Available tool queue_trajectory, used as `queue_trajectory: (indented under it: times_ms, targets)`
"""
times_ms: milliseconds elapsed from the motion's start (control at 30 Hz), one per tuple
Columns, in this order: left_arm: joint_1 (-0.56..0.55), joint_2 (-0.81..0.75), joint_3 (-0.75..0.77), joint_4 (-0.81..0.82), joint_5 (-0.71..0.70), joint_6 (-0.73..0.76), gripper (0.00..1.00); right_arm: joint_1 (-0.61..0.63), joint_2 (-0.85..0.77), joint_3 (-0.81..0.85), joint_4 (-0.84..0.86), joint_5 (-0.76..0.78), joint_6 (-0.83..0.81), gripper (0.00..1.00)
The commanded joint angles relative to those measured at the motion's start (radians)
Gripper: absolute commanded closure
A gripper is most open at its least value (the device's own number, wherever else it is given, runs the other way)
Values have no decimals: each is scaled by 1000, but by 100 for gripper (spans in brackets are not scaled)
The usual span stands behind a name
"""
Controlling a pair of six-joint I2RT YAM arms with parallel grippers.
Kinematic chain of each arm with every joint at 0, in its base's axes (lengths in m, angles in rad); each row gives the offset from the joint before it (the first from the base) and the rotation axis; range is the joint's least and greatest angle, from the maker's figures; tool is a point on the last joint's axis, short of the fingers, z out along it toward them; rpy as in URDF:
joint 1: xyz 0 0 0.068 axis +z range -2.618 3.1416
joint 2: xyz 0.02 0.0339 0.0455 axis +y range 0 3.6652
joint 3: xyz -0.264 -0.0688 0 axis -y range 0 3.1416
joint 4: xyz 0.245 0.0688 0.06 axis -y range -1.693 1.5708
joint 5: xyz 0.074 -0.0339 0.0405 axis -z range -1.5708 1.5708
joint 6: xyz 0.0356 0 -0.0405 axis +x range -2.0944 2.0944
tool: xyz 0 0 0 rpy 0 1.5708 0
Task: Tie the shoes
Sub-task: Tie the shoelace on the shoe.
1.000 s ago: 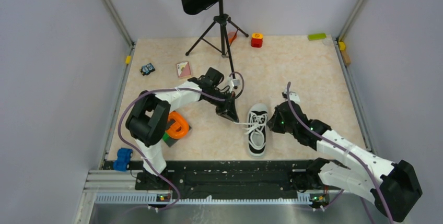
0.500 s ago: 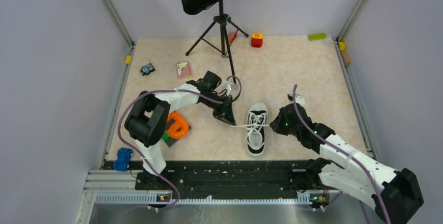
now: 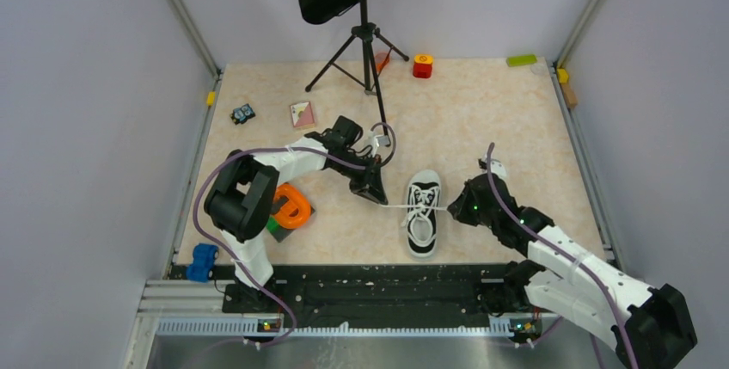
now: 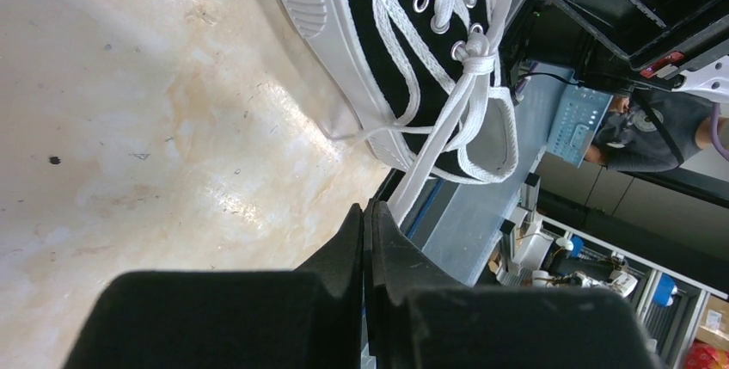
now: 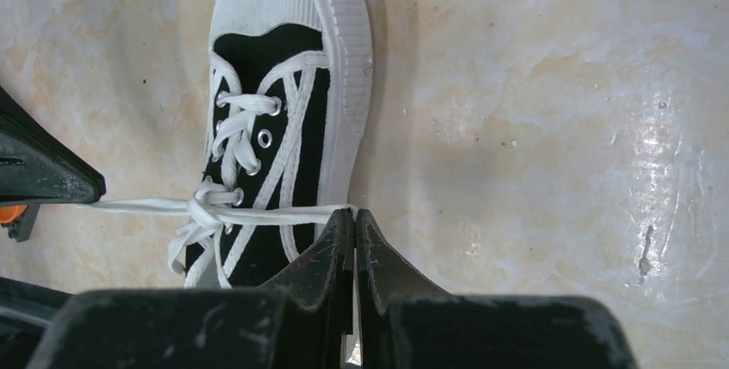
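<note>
One small black sneaker, the shoes (image 3: 423,218), lies mid-table, white toe cap pointing away from the arm bases. Its white laces (image 3: 398,206) run taut sideways from a knot (image 5: 206,206) over the eyelets. My left gripper (image 3: 382,200) sits just left of the shoe, shut on the left lace end (image 4: 419,181). Just right of the shoe, my right gripper (image 3: 453,207) is shut on the right lace end (image 5: 297,212). The wrist views show the shoe (image 4: 404,51) (image 5: 284,68) and the pinched jaws of the left gripper (image 4: 368,206) and right gripper (image 5: 354,212).
A black music stand on a tripod (image 3: 365,51) rises behind the left arm. An orange ring (image 3: 292,206) and a blue piece (image 3: 204,261) lie near the left base. A card (image 3: 302,113), a red block (image 3: 422,65) and a green block (image 3: 521,60) lie farther back.
The right gripper has drawn its lace end a little to the right and toward the arm bases. The left gripper shifted slightly toward the shoe's near side. The laces now run straighter.
</note>
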Motion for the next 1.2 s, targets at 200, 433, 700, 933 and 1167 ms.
queue_trajectory:
  times_ms: [200,433,700,933,1167]
  targets:
    - [28,-37,-12,-34,-27,36,100,-59,-57,-28,-53,50,-17,100]
    - [28,-68,68,-122,-32,69,100,-92,-81,-13,-60,43,-32,100]
    - [28,-24,47,-108,-35,81,100,-116,-70,-34,-35,18,-43,100]
    - [28,5,-15,-63,-42,71,100,-150,-103,-82,-30,-12,-35,100]
    - [28,8,-19,-61,-47,68,100,-158,-109,-90,-28,-16,-34,100]
